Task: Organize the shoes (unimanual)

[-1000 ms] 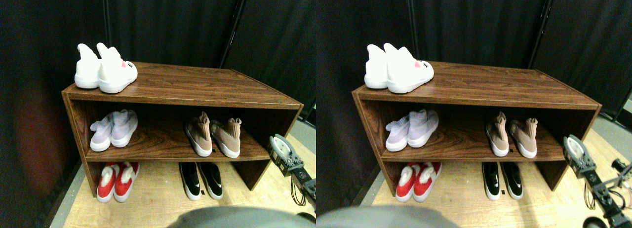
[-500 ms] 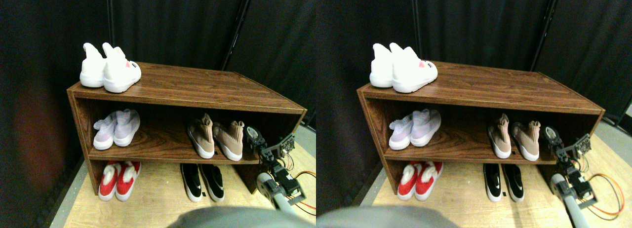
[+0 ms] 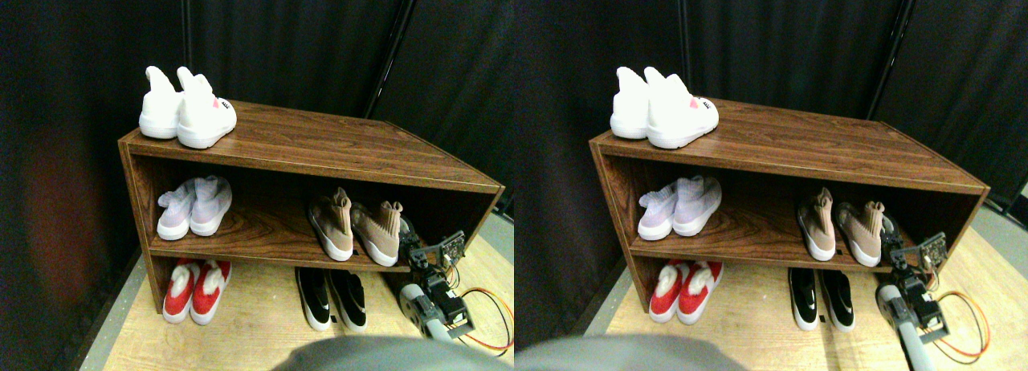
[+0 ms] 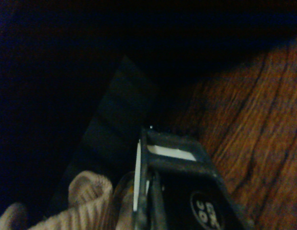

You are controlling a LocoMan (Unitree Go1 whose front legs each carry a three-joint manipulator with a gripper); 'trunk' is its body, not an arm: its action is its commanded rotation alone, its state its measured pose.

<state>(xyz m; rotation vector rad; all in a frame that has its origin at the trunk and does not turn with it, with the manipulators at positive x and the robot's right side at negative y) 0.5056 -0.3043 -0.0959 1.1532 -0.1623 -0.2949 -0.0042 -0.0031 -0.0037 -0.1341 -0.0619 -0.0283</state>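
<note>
Nearest the camera, at lower right: right tool [image 3: 408, 236] reaching onto the middle shelf [image 3: 265, 238], tip just beside the outer tan shoe [image 3: 377, 233] of the tan pair. Cannot tell whether jaws are wide or narrow, or whether anything is gripped; wrist view gives only a dark jaw frame, wood grain, and a ribbed tan ankle cuff [image 4: 88, 191] close alongside.

On the floor under the rack: black slip-ons [image 3: 331, 297] side by side at the middle, red pair [image 3: 195, 289] side by side at the left end. Both look tidy.

On the middle shelf: inner tan shoe [image 3: 331, 225] standing toe-forward, the outer one beside it angled somewhat, heels spread apart. Pale lilac pair [image 3: 195, 206] at the left end, close together.

On top of the rack, far left corner: white pair [image 3: 187, 110], touching, neat.

Judging progress: four pairs apparently already in order, the tan pair the only one seeming to need attention. Likely remaining: nudging or gripping the outer tan shoe to line it up with its mate. Risk, as a guess: pushing it into the side wall or toppling the soft cuff.
</note>
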